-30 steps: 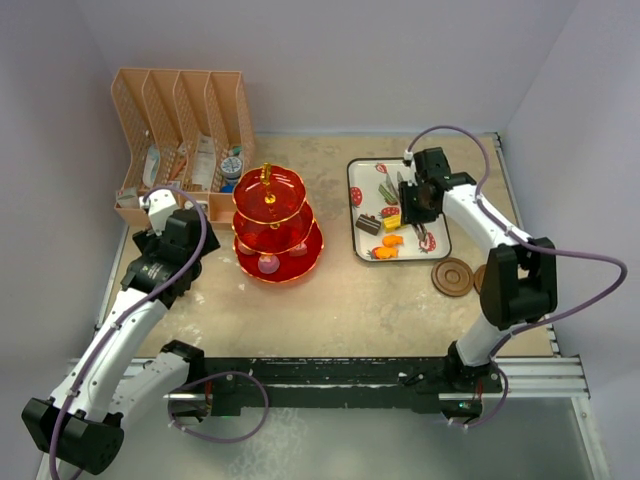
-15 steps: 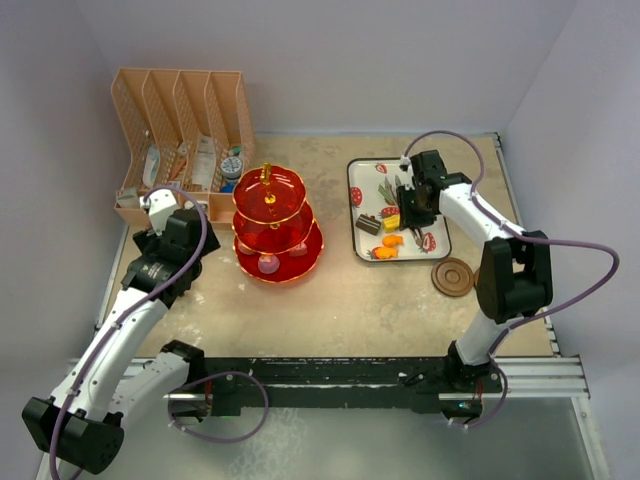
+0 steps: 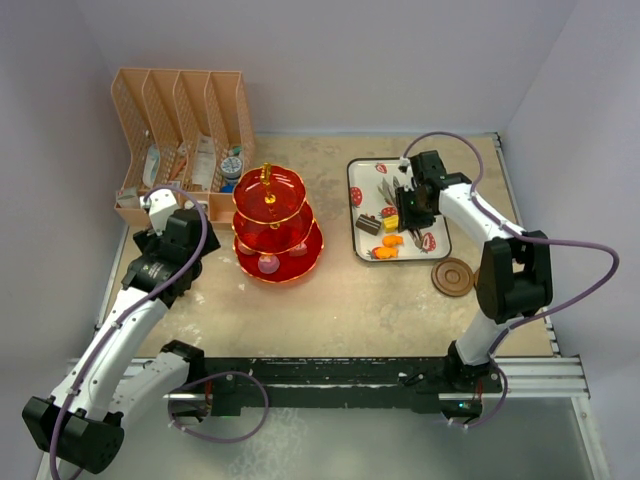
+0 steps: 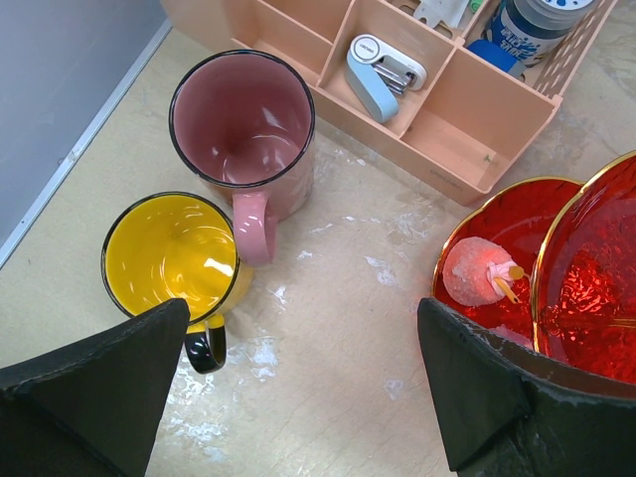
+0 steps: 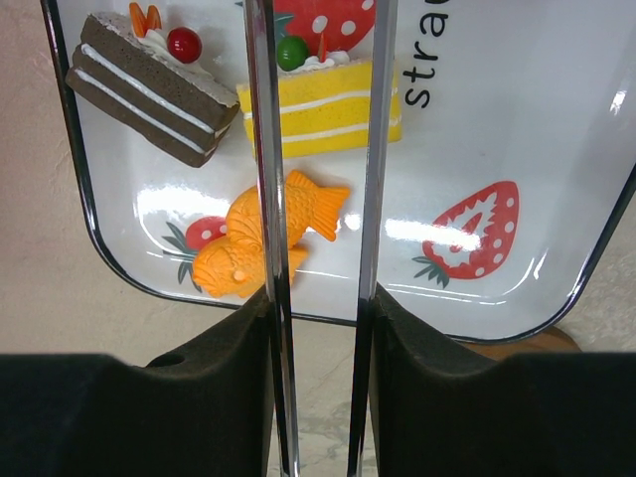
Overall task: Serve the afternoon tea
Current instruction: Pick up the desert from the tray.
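The red three-tier stand (image 3: 277, 225) with gold rims stands left of centre; a pink sweet (image 4: 477, 273) lies on its lowest tier (image 4: 517, 214). Beside it are a pink mug (image 4: 243, 134) and a yellow mug (image 4: 174, 253), both upright. My left gripper (image 4: 298, 338) hovers open over bare table between the mugs and the stand. My right gripper (image 5: 318, 318) is shut on the metal tongs (image 5: 273, 199) above the white tray (image 5: 556, 119). As seen from the wrist, a yellow cake (image 5: 323, 99) lies between the tong arms. A chocolate cake (image 5: 139, 84) and orange fish sweets (image 5: 238, 248) lie nearby.
A peach desk organiser (image 3: 180, 120) with a stapler (image 4: 383, 75) and small items stands at the back left, close behind the mugs. Wooden coasters (image 3: 452, 277) lie just in front of the tray's near right corner.
The right wrist has barely moved over the tray, tongs still held. The left arm has not moved.
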Controlling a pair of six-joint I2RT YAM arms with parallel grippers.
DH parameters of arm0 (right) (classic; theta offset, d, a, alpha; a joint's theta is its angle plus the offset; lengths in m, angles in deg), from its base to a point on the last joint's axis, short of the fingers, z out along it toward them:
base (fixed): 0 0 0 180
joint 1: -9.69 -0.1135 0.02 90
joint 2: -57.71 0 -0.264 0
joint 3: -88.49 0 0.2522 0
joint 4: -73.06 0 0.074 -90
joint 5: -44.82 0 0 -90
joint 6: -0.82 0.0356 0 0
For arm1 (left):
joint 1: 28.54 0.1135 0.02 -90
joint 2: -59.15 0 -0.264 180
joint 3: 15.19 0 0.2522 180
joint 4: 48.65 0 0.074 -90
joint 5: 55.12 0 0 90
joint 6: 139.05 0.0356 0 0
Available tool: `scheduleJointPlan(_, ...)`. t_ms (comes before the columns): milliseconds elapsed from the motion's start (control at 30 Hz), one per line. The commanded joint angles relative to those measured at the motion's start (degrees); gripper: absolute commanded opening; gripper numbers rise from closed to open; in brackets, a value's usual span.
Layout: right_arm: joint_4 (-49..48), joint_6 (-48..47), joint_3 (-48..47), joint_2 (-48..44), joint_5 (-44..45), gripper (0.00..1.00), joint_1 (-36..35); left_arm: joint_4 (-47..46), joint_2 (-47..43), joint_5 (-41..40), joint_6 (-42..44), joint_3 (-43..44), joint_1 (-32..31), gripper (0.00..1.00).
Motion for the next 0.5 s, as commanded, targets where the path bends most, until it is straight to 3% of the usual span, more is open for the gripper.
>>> scheduleJointPlan(0,0.6,1.1,-3.3,-2.0,0.1,0.39,-0.2,-1.7,-0.1,-1.0,1.0,0.9,-0.2,0.94)
scheduleJointPlan(467,-0.1,1.3,-5.4,-1.5,-1.3,0.39,0.4,-1.8,0.1,-1.0,1.1,0.9,-0.3,0.94)
